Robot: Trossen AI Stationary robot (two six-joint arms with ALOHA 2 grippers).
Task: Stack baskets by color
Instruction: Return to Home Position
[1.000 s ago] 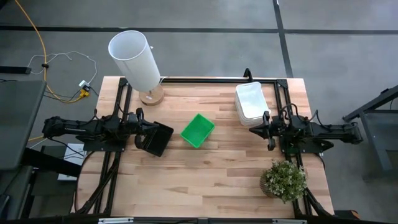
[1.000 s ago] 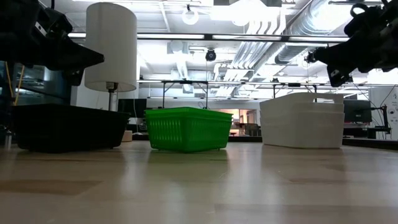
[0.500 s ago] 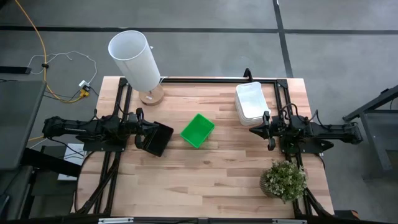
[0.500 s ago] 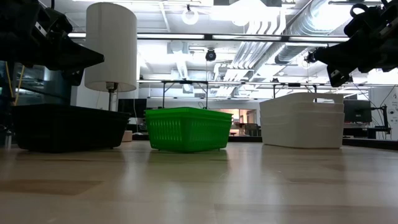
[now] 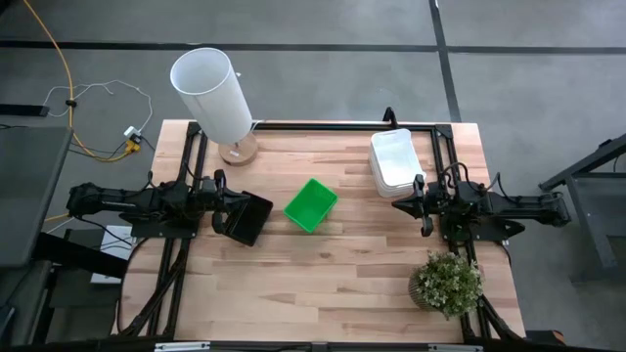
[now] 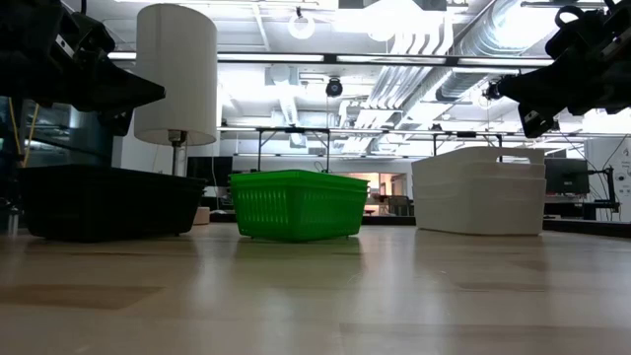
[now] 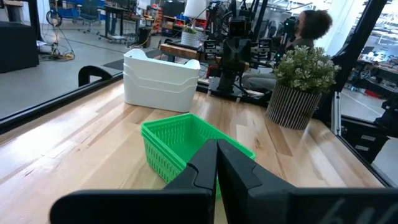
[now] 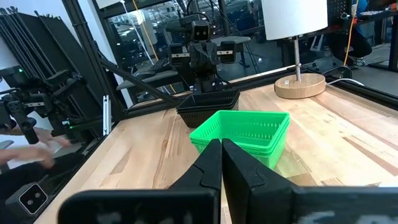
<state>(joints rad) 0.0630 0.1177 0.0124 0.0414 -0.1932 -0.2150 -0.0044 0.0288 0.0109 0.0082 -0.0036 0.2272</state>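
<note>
Three stacks of baskets rest on the wooden table by their bottoms. The black baskets (image 5: 246, 219) are at the left, the green baskets (image 5: 311, 204) in the middle, and the white baskets (image 5: 394, 161) at the far right. My left gripper (image 5: 221, 194) is shut and hangs level over the black stack's left rim, above it and clear of it (image 6: 133, 96). My right gripper (image 5: 399, 202) is also shut. It hangs level just on the near side of the white stack, above the table (image 6: 505, 91). Both grippers point at the green baskets (image 7: 180, 140) (image 8: 247, 134).
A tall white lamp (image 5: 210, 90) on a round wooden base stands at the far left corner. A potted plant (image 5: 447, 282) stands at the near right. The table's near half is bare wood (image 5: 323, 284). A person's hand (image 8: 25, 152) shows beyond the table.
</note>
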